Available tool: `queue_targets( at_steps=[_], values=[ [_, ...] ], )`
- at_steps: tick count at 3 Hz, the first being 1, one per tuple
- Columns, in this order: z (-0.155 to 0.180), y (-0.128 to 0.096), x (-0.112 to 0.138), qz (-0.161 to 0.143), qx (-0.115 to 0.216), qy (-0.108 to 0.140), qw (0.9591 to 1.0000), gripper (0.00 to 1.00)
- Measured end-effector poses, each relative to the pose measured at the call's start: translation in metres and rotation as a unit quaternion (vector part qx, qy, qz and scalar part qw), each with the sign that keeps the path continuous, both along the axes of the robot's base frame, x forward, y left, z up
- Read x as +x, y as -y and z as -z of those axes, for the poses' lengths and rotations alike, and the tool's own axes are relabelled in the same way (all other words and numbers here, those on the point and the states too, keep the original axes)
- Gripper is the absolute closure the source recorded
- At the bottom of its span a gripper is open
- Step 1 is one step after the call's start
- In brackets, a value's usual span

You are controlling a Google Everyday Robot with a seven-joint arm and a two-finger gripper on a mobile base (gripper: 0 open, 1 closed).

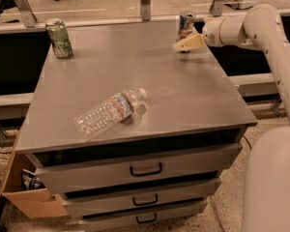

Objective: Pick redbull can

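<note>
In the camera view, a grey worktop (183,100) tops a cabinet with three drawers (145,169), each with a dark handle. The redbull can (185,23) stands upright at the far right corner of the worktop, close to the back edge, its blue-and-silver side facing the camera. The pale arm (261,30) reaches in from the right, and its claw (182,45) sits low over the worktop just in front of the can's base, with its yellowish tip pointing left and overlapping the bottom of the can. I cannot tell from this angle whether the claw is apart, together or touching the can. A wider green-and-white can (58,37) stands upright at the far left corner, well apart from the redbull can. A clear plastic water bottle (108,112) lies on its side near the middle front of the worktop, with its cap end pointing towards the right and back. On the floor at the lower left, a cardboard box (24,197) stands against the cabinet.
</note>
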State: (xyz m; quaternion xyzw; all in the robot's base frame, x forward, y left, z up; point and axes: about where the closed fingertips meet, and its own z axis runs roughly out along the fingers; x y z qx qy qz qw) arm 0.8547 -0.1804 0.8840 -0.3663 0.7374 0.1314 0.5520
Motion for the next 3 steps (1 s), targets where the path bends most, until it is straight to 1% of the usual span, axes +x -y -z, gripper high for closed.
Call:
queue_targets(
  at_steps=[1,2,3],
  values=[
    [-0.002,-0.023,0.009,-0.02,0.018,-0.004,0.9996,0.18],
    [-0.005,-0.033,0.011,-0.028,0.027,-0.007,0.9992,0.41],
    [-0.017,-0.039,0.005,-0.043,0.043,0.001,0.9982,0.64]
  ],
)
